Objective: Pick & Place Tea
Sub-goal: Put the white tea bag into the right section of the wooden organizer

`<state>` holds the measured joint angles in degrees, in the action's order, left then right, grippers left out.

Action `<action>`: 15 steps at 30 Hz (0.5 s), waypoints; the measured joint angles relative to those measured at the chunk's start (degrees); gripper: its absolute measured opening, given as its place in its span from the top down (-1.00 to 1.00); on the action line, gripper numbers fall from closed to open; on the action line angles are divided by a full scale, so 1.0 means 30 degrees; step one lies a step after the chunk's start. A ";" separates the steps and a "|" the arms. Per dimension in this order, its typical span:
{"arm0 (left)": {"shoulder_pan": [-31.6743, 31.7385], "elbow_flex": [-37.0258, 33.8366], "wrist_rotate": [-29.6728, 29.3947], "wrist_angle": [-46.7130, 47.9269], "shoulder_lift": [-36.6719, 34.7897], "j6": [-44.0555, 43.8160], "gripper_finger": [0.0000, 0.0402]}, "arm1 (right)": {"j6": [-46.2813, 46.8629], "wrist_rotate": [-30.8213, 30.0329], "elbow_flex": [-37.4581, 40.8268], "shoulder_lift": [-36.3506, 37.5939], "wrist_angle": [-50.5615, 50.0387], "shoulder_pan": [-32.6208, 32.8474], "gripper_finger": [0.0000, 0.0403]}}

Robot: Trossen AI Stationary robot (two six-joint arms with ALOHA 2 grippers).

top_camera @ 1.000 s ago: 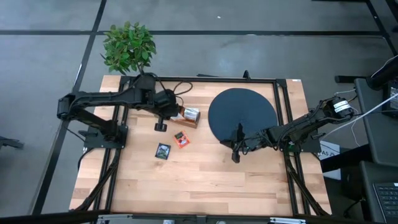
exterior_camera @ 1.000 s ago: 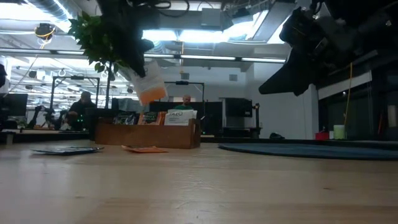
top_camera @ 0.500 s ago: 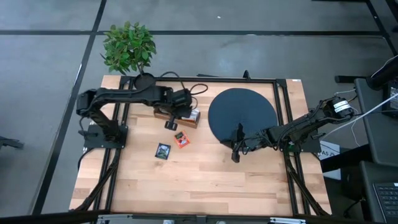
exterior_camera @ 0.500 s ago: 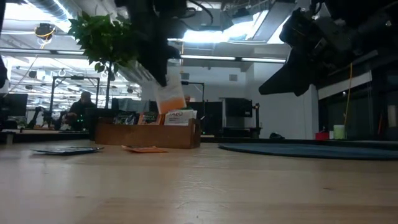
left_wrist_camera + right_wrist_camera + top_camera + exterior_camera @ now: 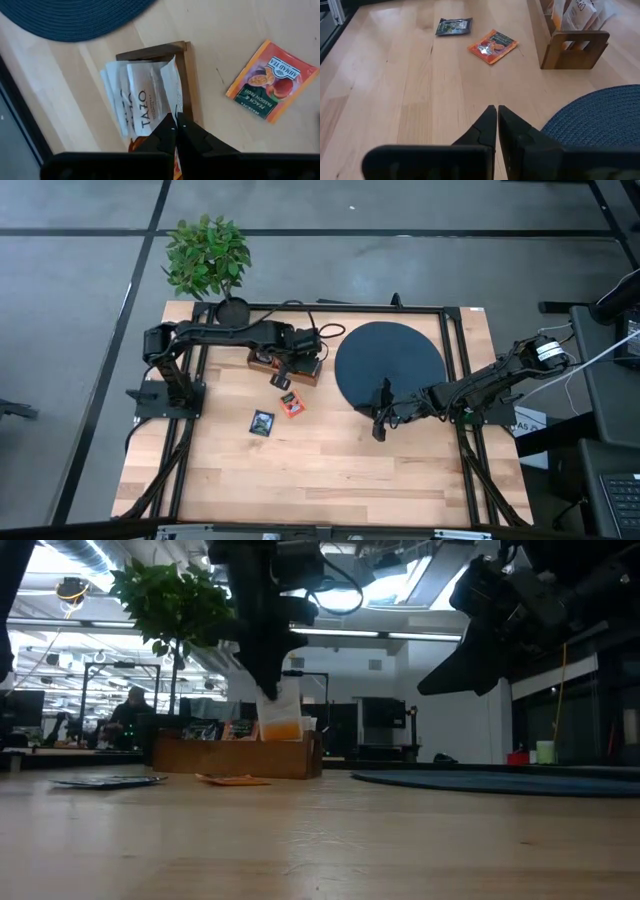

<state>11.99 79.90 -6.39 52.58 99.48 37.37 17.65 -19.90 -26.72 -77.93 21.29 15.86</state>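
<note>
The held sachet (image 5: pixel 279 718), white with an orange lower part, hangs edge-down between the closed fingers of the left gripper (image 5: pixel 175 125). In the left wrist view its thin edge runs straight out from the fingertips, and it sits at the end compartment of the tray (image 5: pixel 186 80), beside the white sachets (image 5: pixel 135 100) already standing there. In the low view its lower edge is level with the tray's top rim.

Governing relation: the sachet lies directly below the claw, long axis near vertical, and the open slot lies below it. A straight descent followed by release appears sufficient; the risk is catching on the standing sachets or the tray wall.

Two sachets lie flat on the table, clear of the tray: a red-orange one (image 5: pixel 291 404) just beside it and a dark one (image 5: pixel 262 421) farther out. The left arm is nearer to both.

The right gripper (image 5: pixel 496 125) hovers at the edge of the dark disc (image 5: pixel 390 360), fingers together and empty, waiting.
</note>
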 joint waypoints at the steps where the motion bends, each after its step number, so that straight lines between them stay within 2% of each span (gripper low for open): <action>1: 0.0008 0.0007 0.0007 -0.0016 -0.0008 0.0007 0.98 | -0.0004 -0.0003 0.0000 0.0000 -0.0003 0.0000 0.89; 15: 0.0044 0.0007 0.0035 -0.0459 -0.0022 -0.0228 0.98 | 0.0000 -0.0007 0.0001 0.0000 0.0004 0.0000 0.89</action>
<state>12.12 79.92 -6.29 51.20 99.42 36.68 17.65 -19.92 -26.72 -77.93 21.30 15.86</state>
